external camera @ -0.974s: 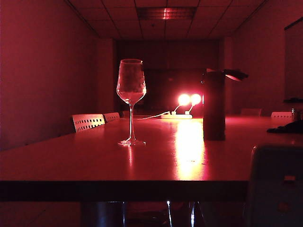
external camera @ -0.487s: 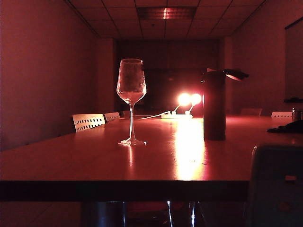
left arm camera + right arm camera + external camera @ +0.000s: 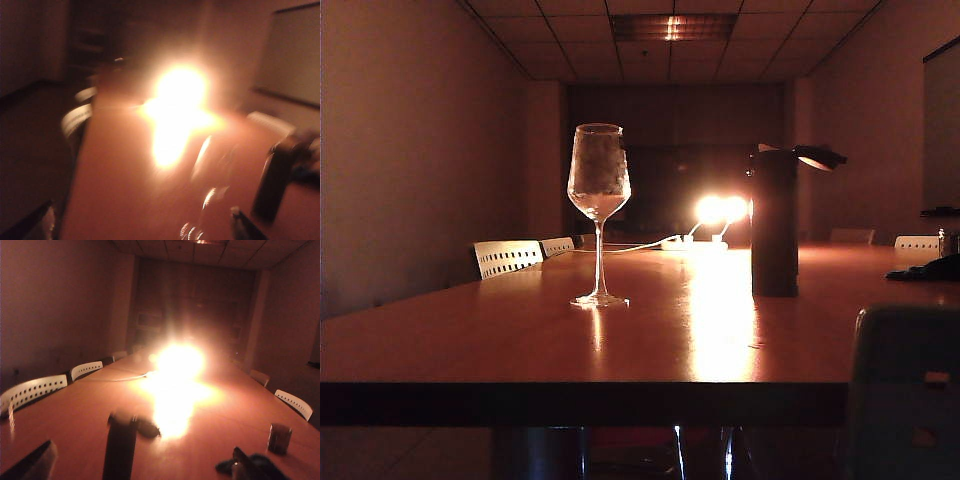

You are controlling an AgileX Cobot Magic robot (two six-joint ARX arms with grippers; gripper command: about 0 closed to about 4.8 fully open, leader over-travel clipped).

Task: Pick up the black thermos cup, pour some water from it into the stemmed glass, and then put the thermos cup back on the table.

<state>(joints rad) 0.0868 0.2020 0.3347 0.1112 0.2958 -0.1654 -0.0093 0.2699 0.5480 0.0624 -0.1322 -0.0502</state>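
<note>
Exterior view. Item: black thermos cup [image 3: 774, 225], a tall straight dark cylinder, upright on the tabletop [image 3: 520, 345], its flip lid [image 3: 818, 157] hinged open and sticking out level to the right. Item: stemmed glass [image 3: 598, 215], clear, tall tulip bowl on a thin stem and a flat round foot, upright, well apart to the left of the cup. Two bright lamps [image 3: 720, 210] glare from the far end of the glossy brown tabletop, with white chair backs [image 3: 507, 257] along the left edge. Neither of my arms shows here.

Left wrist view. The picture is smeared with blur. The cup [image 3: 274, 182] appears as a dark upright column, the glass [image 3: 206, 165] as faint bright streaks just beside it towards the glare. My left end effector [image 3: 145, 225] is raised above the near tabletop and looks along it; only its two dark fingertips [image 3: 242, 227] show at the picture's edge, set wide, with nothing between them.

Right wrist view. The cup [image 3: 120, 447] stands close ahead, lid open to one side. A small dark cylinder [image 3: 279, 438] and dark clutter [image 3: 252, 462] sit further off. My right end effector [image 3: 140, 465] points level down the tabletop; its fingertips [image 3: 35, 462] stand spread wide, empty and touching nothing.
</note>
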